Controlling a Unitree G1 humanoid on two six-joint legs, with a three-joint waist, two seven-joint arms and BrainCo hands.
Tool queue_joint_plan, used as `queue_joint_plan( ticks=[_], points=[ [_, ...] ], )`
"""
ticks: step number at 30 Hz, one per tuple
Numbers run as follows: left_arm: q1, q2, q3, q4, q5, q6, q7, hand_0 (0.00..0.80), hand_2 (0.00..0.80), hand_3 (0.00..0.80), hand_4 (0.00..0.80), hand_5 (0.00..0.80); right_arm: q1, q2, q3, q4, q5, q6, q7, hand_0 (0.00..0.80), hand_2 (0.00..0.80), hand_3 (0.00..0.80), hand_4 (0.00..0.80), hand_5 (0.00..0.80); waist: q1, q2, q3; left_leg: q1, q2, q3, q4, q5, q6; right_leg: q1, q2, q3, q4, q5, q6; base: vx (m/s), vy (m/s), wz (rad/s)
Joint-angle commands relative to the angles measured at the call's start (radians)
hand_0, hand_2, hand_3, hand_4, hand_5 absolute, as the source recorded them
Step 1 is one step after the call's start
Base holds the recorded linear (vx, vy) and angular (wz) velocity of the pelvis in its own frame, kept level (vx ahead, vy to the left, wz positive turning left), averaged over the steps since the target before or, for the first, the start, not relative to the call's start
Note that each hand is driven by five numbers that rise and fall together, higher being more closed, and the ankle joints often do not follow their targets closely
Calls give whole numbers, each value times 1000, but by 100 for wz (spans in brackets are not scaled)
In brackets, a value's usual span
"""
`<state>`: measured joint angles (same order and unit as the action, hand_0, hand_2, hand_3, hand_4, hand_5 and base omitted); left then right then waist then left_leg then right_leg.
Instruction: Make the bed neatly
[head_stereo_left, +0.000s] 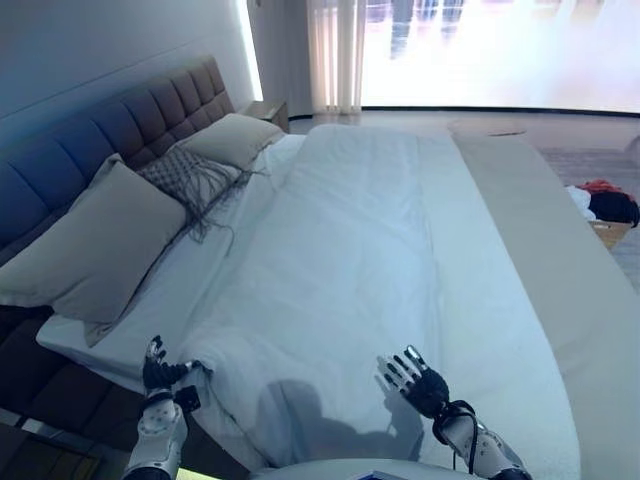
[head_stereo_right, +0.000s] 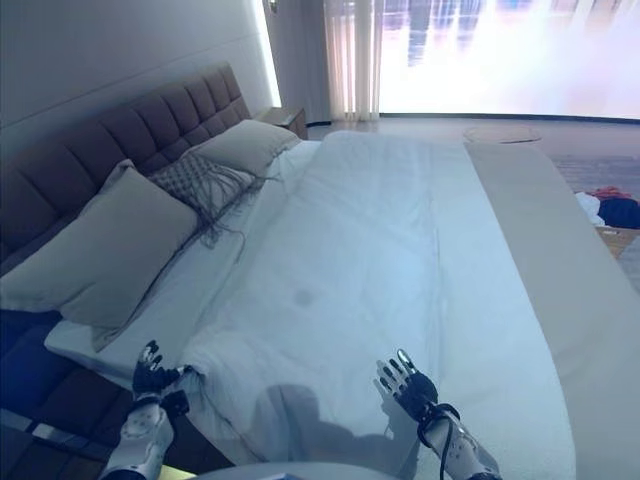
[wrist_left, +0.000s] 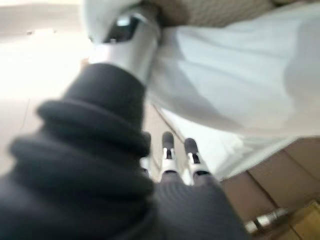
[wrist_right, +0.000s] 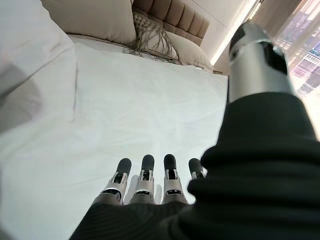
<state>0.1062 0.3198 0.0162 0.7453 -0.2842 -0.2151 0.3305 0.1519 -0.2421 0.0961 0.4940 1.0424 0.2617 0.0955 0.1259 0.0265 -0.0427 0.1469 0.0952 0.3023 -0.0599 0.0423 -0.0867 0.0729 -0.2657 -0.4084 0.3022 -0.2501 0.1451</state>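
As daylight floods in from the far window, a humanoid robot stands at the near side of a wide bed, both hands out over a white duvet that covers most of the mattress from the near edge to the far one. Its left hand is at the duvet's near left corner, where the cloth bunches beside the exposed sheet; in the left wrist view the thumb lies against a fold of white cloth while the fingers stand fairly straight, so a firm pinch cannot be confirmed. Its right hand hovers with fingers spread and straight well above the duvet near its near edge, holding nothing. Along the tufted headboard on the left rest a large beige pillow, a fringed grey cushion and a second pillow farther off; a beige strip of bedding runs down the right side, with a basket of clothes beyond it. Soft, light and limp, the duvet would likely crease and drag rather than slide as one piece, so it is best taken by its corners and hem and smoothed with flat palms.
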Motion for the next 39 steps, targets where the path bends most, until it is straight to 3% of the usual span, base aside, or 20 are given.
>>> queue_joint_plan(
  ticks=[1, 8, 14, 18, 23, 31, 35, 38, 39],
  points=[
    [-82, 42, 16, 58, 131, 19, 41, 0, 0, 0, 0, 0, -89, 71, -8, -2, 41, -17, 1, 0, 0, 0, 0, 0, 27, -83, 40, 32, -10, -27, 76, -117, 44, 66, 1, -34, -331, 352, 59, 14, -26, -6],
    [-15, 65, 57, 201, 237, 71, 109, 0, 0, 0, 0, 0, -85, 56, -18, 9, 38, -21, 14, 0, 0, 0, 0, 0, 36, -79, 45, 21, -5, -24, 85, -117, 42, 60, 0, -41, -328, 345, 53, 4, -1, -2],
    [50, 90, 105, 248, 263, 97, 156, 0, 0, 0, 0, 0, -90, 26, -30, 0, 50, -17, 14, 0, 0, 0, 0, 0, 56, -64, 55, -1, 1, -32, 101, -109, 34, 50, -8, -56, -312, 333, 46, -5, 20, 1],
    [91, 115, 127, 254, 337, 111, 141, 0, 0, 0, 0, 0, -94, 10, -37, -3, 57, -21, 17, 0, 0, 0, 0, 0, 75, -52, 62, -17, 3, -50, 114, -106, 28, 45, -13, -65, -301, 326, 43, -20, 27, 13],
    [127, 128, 164, 290, 311, 144, 89, 0, 0, 0, 0, 0, -102, -4, -46, 1, 60, -22, 16, 0, 0, 0, 0, 0, 88, -39, 61, -28, 2, -65, 119, -104, 26, 40, -18, -70, -295, 319, 43, 0, 31, 4],
    [161, 102, 218, 368, 262, 100, 81, 0, 0, 0, 0, 0, -112, -14, -80, 14, 55, -16, 24, 0, 0, 0, 0, 0, 100, -35, 66, -40, -3, -80, 132, -108, 28, 30, -31, -72, -283, 319, 48, 4, 2, 1],
    [159, 109, 253, 319, 253, 3, 94, 0, 0, 0, 0, 0, -111, -14, -97, 3, 39, 7, 22, 0, 0, 0, 0, 0, 96, -36, 69, -36, -2, -83, 132, -108, 26, 30, -33, -68, -278, 319, 50, 38, 1, 4],
    [146, 137, 283, 175, 233, -20, 73, 0, 0, 0, 0, 0, -97, -5, -99, -20, 24, 7, 18, 0, 0, 0, 0, 0, 93, -38, 74, -33, 0, -87, 136, -111, 26, 27, -36, -62, -270, 318, 51, 25, -12, 6],
    [135, 162, 301, 66, 193, -17, 41, 0, 0, 0, 0, 0, -88, 3, -96, -32, 14, -10, 23, 0, 0, 0, 0, 0, 90, -39, 78, -32, 2, -89, 139, -115, 28, 25, -37, -58, -264, 318, 51, 18, -23, 8]
  ],
)
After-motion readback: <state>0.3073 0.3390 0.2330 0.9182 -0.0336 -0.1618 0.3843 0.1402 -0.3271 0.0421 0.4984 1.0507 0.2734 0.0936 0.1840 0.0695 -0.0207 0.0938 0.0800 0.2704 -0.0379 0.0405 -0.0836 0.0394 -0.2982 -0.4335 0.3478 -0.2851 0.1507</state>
